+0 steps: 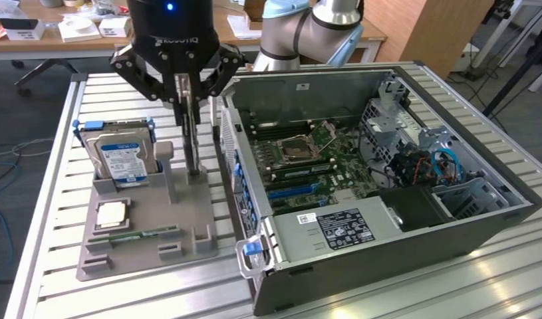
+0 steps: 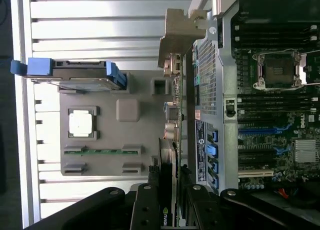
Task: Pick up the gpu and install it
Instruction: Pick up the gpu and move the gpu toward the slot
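The gpu [image 1: 193, 146] is a thin card seen edge-on, standing upright over the grey holder tray [image 1: 195, 212], between a grey post and the open computer case [image 1: 404, 256]. Its lower end is level with the tray's surface; I cannot tell whether it touches. My gripper [image 1: 189, 105] is shut on the card's upper part. In the wrist view the black fingers [image 2: 150, 205] clamp the gpu [image 2: 172, 112] from both sides, and its metal bracket [image 2: 177, 35] points away from them. The motherboard [image 1: 297, 153] with blue slots [image 1: 293, 189] lies inside the case, just beside the card.
On the tray a silver hard drive [image 1: 124, 156] in a blue carrier stands upright, with a processor [image 1: 111, 214] lying flat and a green RAM stick [image 1: 137, 234] standing on its long edge. The case's rear wall [image 2: 212, 90] is close beside the card. A slatted metal table [image 1: 40, 199] carries everything.
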Controlling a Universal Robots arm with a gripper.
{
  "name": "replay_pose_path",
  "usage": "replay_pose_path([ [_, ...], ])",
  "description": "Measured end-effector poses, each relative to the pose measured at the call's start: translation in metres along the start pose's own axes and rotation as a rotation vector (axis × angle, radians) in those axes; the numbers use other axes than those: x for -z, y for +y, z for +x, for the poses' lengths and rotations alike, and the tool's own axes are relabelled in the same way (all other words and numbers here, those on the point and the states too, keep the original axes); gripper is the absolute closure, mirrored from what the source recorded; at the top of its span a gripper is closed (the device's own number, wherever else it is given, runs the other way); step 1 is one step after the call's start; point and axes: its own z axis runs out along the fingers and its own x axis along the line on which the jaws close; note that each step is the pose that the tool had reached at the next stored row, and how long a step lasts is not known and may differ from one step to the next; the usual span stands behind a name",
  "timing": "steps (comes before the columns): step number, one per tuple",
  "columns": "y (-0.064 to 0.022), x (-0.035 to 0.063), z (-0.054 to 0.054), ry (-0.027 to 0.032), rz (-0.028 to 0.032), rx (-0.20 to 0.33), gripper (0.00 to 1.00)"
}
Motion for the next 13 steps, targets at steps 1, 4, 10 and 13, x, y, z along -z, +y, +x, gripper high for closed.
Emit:
replay_pose_path([
  [1, 0.0001, 0.0030, 0.000, 0.0000, 0.0000, 0.000, 0.74],
  [4, 0.0005, 0.0106, 0.000, 0.0000, 0.0000, 0.000, 0.74],
  [10, 0.0010, 0.0226, -0.001, 0.0000, -0.0001, 0.000, 0.74],
  [13, 0.0011, 0.0233, -0.001, -0.0001, -0.0001, 0.000, 0.74],
])
